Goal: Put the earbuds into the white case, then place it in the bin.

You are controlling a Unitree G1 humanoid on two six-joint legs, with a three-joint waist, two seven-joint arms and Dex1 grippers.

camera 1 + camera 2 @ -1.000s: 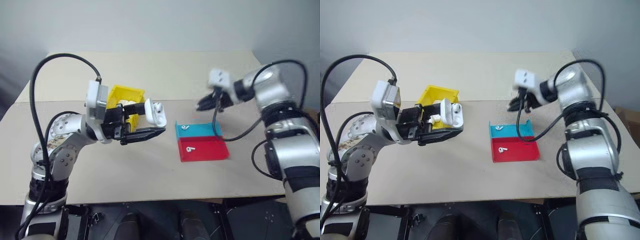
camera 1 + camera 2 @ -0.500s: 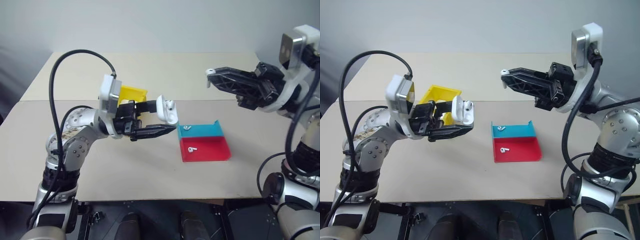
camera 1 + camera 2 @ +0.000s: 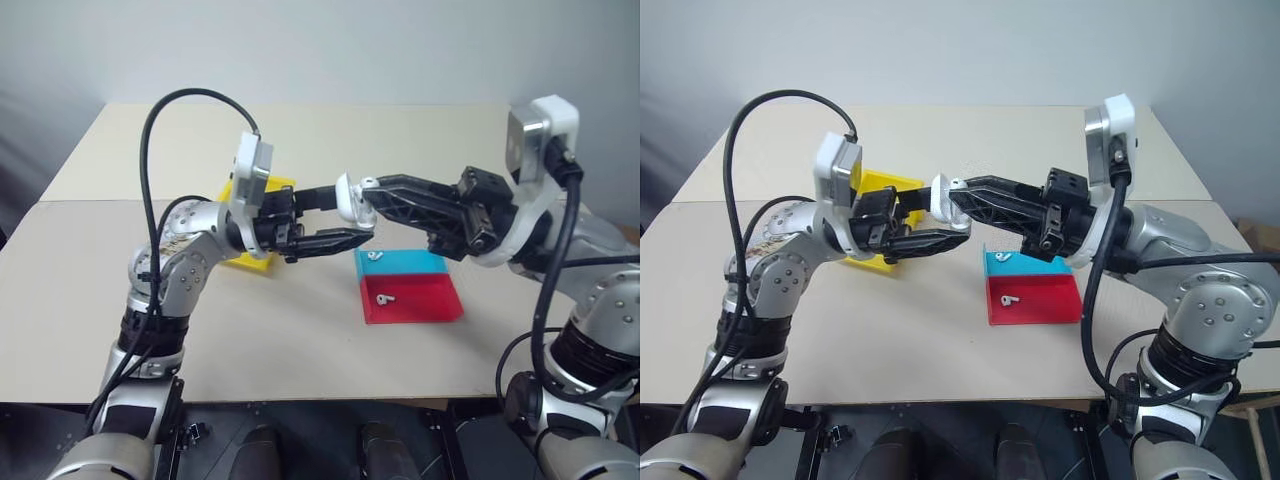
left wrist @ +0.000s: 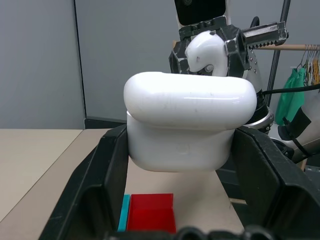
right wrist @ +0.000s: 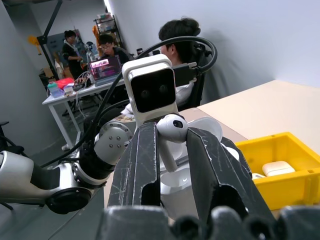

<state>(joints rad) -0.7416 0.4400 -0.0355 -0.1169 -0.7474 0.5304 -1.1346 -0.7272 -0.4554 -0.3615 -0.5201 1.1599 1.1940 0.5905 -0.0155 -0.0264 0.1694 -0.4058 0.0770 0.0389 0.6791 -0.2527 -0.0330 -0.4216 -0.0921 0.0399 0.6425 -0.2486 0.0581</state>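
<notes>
1. The table (image 3: 300, 330) carried the bin (image 3: 245, 258) at the robot's left and a tray (image 3: 410, 290) of blue and red halves at centre-right.
2. Two earbuds lay loose on the tray, one on the blue half (image 3: 373, 256) and one on the red half (image 3: 384, 298).
3. The left gripper (image 3: 345, 222) hung above the table between bin and tray, its fingers clamped on the case (image 4: 187, 125), one on either side.
4. The right gripper (image 3: 958, 197) reached in from the opposite side, fingers narrowed on a third earbud (image 5: 171, 131), pinched by its head with the stem pointing toward the case.
5. That earbud sat just above the case; from the wrist views I could not tell whether it touched.
6. In the right wrist view the bin already held a small white case-like item (image 5: 278, 168).
7. Step in hand, by my reading: loading the earbud into the case, mid-air.
8. The next move likely called for fine alignment of the stem with its socket, a short push in, then a release without knocking the case askew.
</notes>
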